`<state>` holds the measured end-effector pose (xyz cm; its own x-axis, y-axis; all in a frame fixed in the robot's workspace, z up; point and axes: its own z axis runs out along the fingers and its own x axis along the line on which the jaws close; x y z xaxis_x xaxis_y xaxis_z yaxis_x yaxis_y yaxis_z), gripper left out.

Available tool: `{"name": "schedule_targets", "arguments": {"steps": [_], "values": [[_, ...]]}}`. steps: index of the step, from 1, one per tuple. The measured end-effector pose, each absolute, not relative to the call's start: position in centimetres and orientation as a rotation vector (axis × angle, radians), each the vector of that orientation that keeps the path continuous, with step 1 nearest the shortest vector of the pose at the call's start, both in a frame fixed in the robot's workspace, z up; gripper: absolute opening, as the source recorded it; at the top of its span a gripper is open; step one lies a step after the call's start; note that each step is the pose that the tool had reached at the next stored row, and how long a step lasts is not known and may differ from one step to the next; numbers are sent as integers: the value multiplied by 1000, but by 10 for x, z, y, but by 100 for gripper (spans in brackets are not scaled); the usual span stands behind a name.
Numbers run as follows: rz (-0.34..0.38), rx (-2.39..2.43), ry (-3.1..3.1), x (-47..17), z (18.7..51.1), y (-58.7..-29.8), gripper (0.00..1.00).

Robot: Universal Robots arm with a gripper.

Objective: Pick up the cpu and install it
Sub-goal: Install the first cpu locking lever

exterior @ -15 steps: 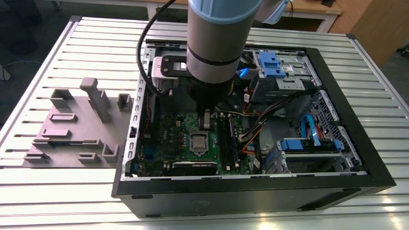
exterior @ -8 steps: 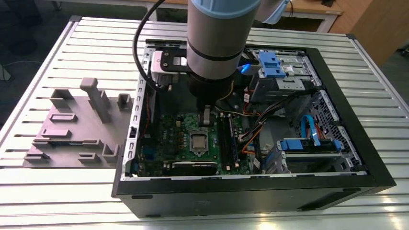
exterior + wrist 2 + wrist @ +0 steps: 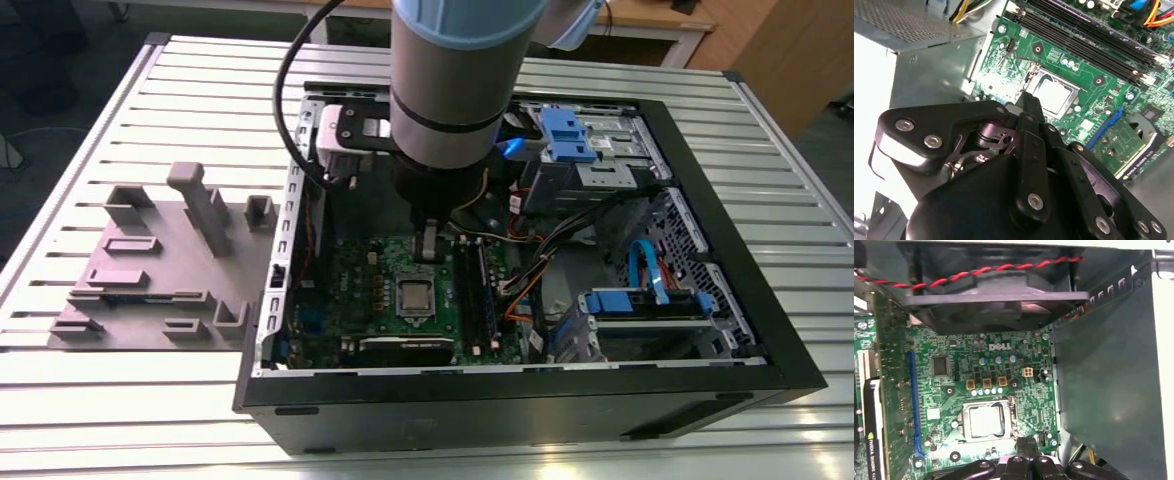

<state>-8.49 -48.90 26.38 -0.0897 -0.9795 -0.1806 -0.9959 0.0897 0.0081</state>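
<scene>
The cpu (image 3: 415, 296) lies flat in the dark square socket of the green board (image 3: 360, 290), its silvery top facing up. Both wrist views show it too, cpu (image 3: 1056, 95) and cpu (image 3: 986, 421), seated inside the socket frame (image 3: 1013, 415). My gripper (image 3: 427, 250) hangs inside the open computer case just above the board, beside the socket's edge. Its black fingers (image 3: 1026, 107) are pressed together with nothing between them, and the tips (image 3: 1026, 444) sit close to the socket corner, apart from the cpu.
A grey power box (image 3: 919, 30) and a black fan (image 3: 999, 295) with red-black wires flank the socket. Memory slots (image 3: 1089, 40) and a graphics card (image 3: 1126, 145) lie nearby. Blue drive brackets (image 3: 567, 135) sit in the case's right side. A grey fixture (image 3: 160, 260) stands on the slatted table.
</scene>
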Motion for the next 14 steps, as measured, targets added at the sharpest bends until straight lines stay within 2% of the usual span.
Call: {"name": "schedule_targets", "arguments": {"steps": [14], "values": [[195, -2003, 2238, -83, 257, -469, 10]]}}
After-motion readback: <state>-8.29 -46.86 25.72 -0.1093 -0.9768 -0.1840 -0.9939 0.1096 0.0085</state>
